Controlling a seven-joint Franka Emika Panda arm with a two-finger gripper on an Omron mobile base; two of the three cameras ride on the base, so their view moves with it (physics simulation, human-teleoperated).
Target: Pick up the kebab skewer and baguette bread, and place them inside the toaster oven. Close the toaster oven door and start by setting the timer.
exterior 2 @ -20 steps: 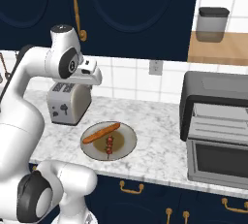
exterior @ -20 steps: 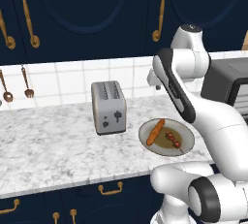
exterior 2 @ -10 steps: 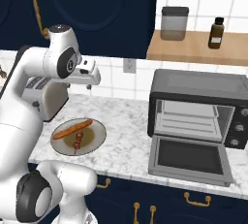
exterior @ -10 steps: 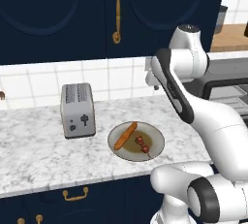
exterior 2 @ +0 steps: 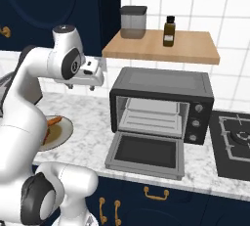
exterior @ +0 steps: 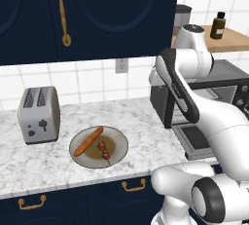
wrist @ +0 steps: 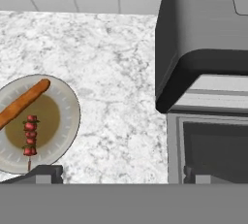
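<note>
As the base drives rightward along the white marbled desk (exterior: 53,165), the whole scene slides left in both base views, and the large dark grey toaster oven (exterior 2: 163,102), cut off at the edge a second ago, now stands fully in the right base view with its glass-fronted door (exterior 2: 146,154) folded down flat and the rack exposed. Nothing on the desk has itself moved: the slim orange-brown baguette (exterior: 88,141) and the short skewer of red-brown meat chunks (exterior: 103,150) lie side by side on the round grey plate (exterior: 121,143), beside the silver two-slot toaster (exterior: 38,114). High above the desk, between plate and oven, the fingers (exterior 2: 80,87) stand wide and empty. I judge picking has not begun.
</note>
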